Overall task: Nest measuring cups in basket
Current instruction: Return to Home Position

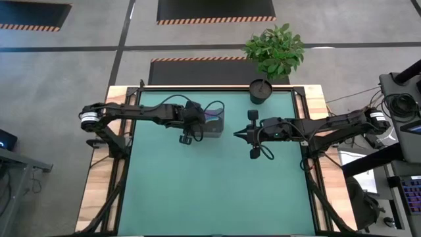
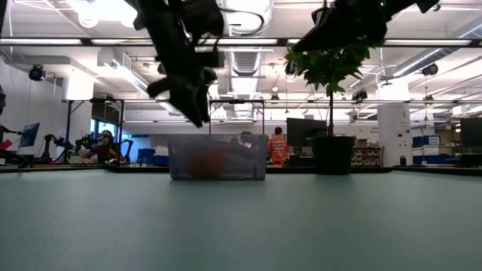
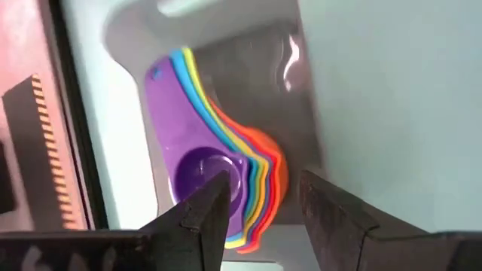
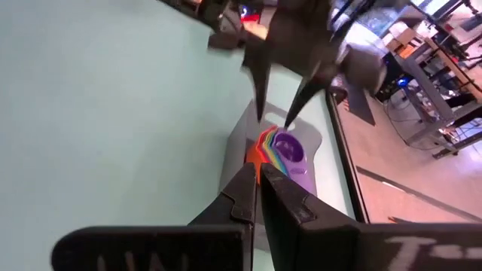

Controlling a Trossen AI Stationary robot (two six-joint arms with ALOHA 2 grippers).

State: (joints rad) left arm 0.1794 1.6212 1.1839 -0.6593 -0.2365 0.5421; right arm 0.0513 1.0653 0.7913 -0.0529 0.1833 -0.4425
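Observation:
The measuring cups (image 3: 203, 143) lie nested in one stack inside the grey translucent basket (image 3: 248, 75), purple on top and orange at the bottom, their handles fanned out. The basket (image 1: 216, 125) stands on the green table, left of its middle. My left gripper (image 3: 263, 214) hangs open just above the stack, with nothing between its fingers; the right wrist view shows its fingertips (image 4: 280, 105) clear of the cups (image 4: 282, 147). My right gripper (image 1: 235, 134) is shut and empty, held in the air to the right of the basket and pointing at it.
A black round pot (image 1: 260, 91) with a green plant stands at the table's far edge, right of the basket. In the low view, people and workbenches show in the room beyond the table. The green mat (image 1: 217, 191) lies bare toward the near edge.

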